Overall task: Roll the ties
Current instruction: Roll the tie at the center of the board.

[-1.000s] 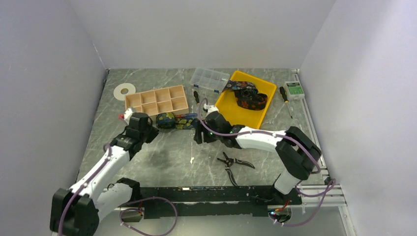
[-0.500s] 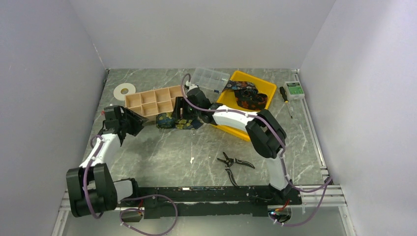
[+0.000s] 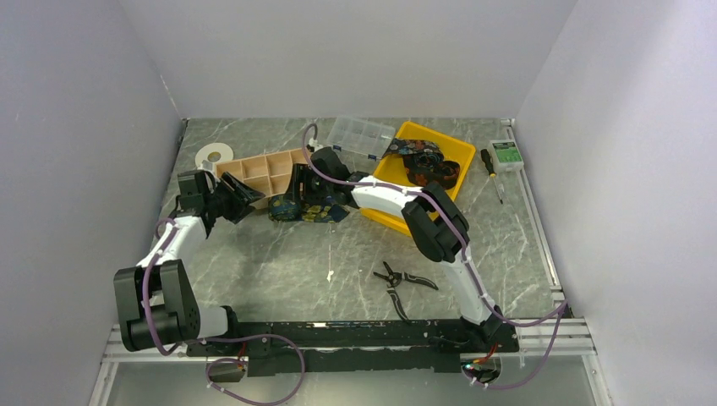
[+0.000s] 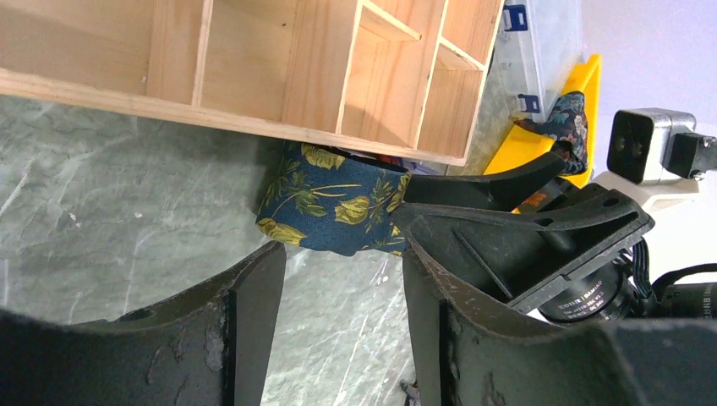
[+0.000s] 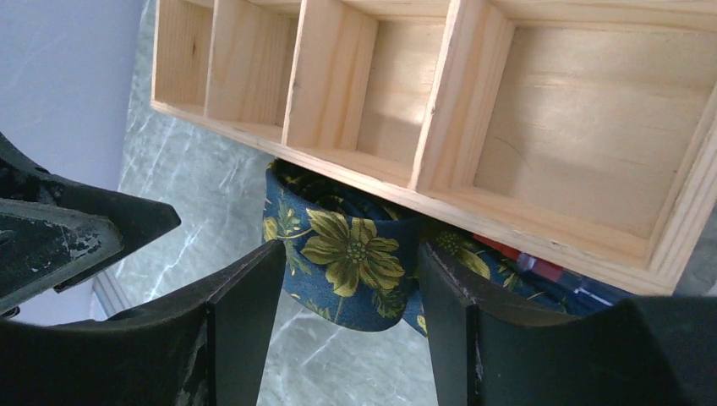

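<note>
Pliers (image 3: 396, 277) with black handles lay open on the grey marbled table (image 3: 279, 262), nearest my bases. Farther in, my left gripper (image 4: 341, 262) stood with its fingers spread and nothing held between them. My right gripper (image 5: 348, 254) reached in from the other side, fingers likewise apart, pointing at a rolled tie (image 4: 330, 199) of dark navy fabric with yellow flowers; I could not tell whether the pads touched it. That coil lay on the table between my two grippers, tucked against the near wall of a pale wooden tray (image 3: 262, 165) of square compartments. Beyond, a second tie (image 3: 427, 167), loosely heaped, rested in a yellow plastic tray (image 3: 457, 156) beside a clear plastic organiser (image 3: 359, 135), with a white disc (image 3: 211, 157) at far left.
</note>
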Available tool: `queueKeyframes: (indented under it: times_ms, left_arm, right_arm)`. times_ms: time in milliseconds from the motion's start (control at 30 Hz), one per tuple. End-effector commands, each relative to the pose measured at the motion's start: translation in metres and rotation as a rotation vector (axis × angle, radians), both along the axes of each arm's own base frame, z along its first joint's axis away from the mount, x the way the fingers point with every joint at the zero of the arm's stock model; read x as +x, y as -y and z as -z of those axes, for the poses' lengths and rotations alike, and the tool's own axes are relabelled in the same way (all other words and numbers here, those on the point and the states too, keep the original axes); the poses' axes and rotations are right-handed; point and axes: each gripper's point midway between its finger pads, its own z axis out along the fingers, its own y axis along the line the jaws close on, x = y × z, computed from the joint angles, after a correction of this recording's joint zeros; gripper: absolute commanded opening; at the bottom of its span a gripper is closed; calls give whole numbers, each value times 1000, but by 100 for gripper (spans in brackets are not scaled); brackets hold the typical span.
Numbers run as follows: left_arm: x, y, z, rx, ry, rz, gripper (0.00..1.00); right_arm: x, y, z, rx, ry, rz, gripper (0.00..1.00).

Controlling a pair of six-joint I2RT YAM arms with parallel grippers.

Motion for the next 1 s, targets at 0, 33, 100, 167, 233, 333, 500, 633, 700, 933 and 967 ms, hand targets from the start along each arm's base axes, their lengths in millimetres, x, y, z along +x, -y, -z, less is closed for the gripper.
queueKeyframes:
  times_ms: [0,33,100,167,233,333,500,633,700,933,967]
  left_arm:
    - [8,-2,-11,53,51,60,59]
    - [7,-3,-9,60,44,58,59]
    - [6,-4,-6,70,45,56,59]
    - [5,-5,-4,74,49,56,59]
    - [5,-4,0,71,39,58,59]
    - [4,-3,4,60,20,60,60]
    - [2,-2,9,55,5,62,59]
    - [1,-3,9,58,3,57,59]
    - [0,-4,7,72,7,54,59]
    - [-11,-8,-8,119,17,52,60]
    - [-12,-8,-10,125,22,49,60]
  right_arm:
    - [2,-14,-20,76,-4,-15,62]
    - [0,-14,-17,77,-15,-16,60]
    - [-4,-12,-9,77,-39,-15,57]
    - [-11,-10,-3,90,-63,-19,54]
    - [-17,-9,1,110,-92,-18,53]
    - [-24,-11,9,130,-132,-27,52]
    - [-32,-14,12,178,-186,-34,51]
    - [-33,-12,9,176,-181,-29,53]
    - [-32,-7,4,163,-156,-24,57]
    - [-25,20,-29,77,-14,10,64]
    - [-23,26,-33,58,9,20,64]
